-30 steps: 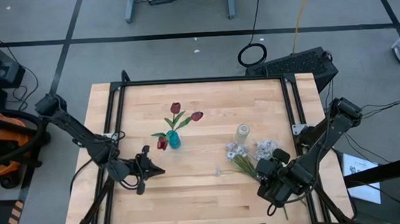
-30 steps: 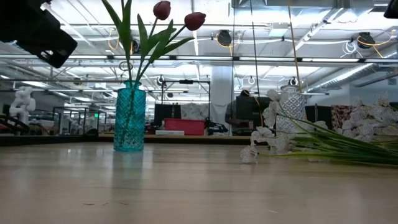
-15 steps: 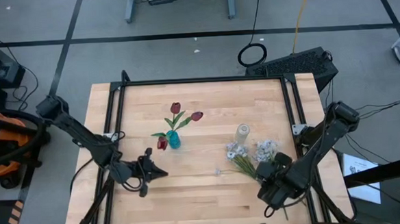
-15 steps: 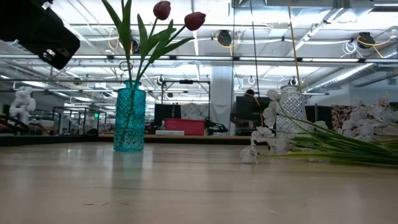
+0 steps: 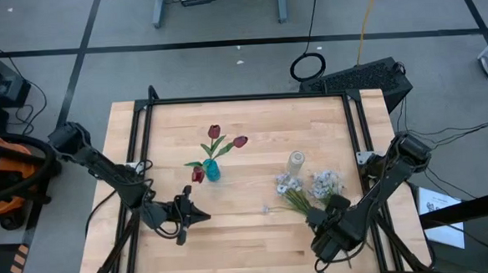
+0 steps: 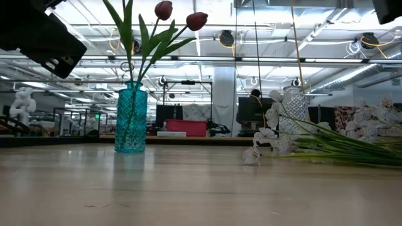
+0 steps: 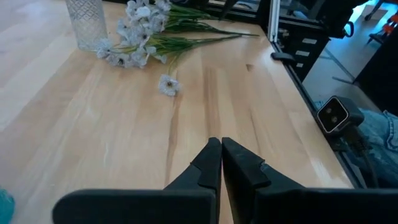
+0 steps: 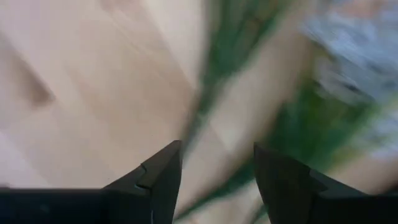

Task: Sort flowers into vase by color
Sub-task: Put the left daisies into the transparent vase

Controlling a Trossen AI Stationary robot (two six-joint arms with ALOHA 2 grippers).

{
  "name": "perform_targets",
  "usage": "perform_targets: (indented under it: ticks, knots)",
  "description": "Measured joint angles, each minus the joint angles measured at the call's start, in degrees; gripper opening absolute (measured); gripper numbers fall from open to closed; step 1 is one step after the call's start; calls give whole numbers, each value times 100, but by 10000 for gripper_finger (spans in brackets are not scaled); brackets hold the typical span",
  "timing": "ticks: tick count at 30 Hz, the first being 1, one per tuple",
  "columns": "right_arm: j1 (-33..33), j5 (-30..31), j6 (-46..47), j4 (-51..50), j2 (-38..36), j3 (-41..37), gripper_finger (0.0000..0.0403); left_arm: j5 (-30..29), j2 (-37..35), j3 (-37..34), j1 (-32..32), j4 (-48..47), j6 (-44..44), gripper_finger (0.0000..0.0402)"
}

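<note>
White flowers (image 5: 301, 188): lay lower right, stems toward lower right (ends hidden by arm).
Right end effector (image 8: 214, 171): part open, empty.
Left end effector (image 7: 221, 163): closed, empty.

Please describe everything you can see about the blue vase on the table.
The blue vase is a small teal vase that looks like glass with a cut diamond pattern. It stands upright on the wooden table, left of the middle as seen from above. It holds red flowers on green stems with long leaves; seen from above, one more red head hangs low beside it. No gripper touches it.
</note>
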Motion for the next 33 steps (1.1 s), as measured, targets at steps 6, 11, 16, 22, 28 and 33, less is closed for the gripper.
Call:
perform_targets:
  ticks: [6,11,16,22,28,33]
  knots:
    - [-237,433,2,204,327,2,187,0,260,0,0,479,9,20]
    - [-437,658,-18,519,664,2,187,46,397,0,-4,878,303,20]
    - [-563,685,-134,581,929,2,187,57,406,0,-4,900,411,20]
    - [-561,828,-143,525,981,2,187,63,406,0,-4,898,439,20]
    - [-561,716,18,913,975,-237,188,66,406,0,-4,893,448,20]
    - [-550,709,298,1681,928,-647,187,130,406,0,-4,889,441,20]
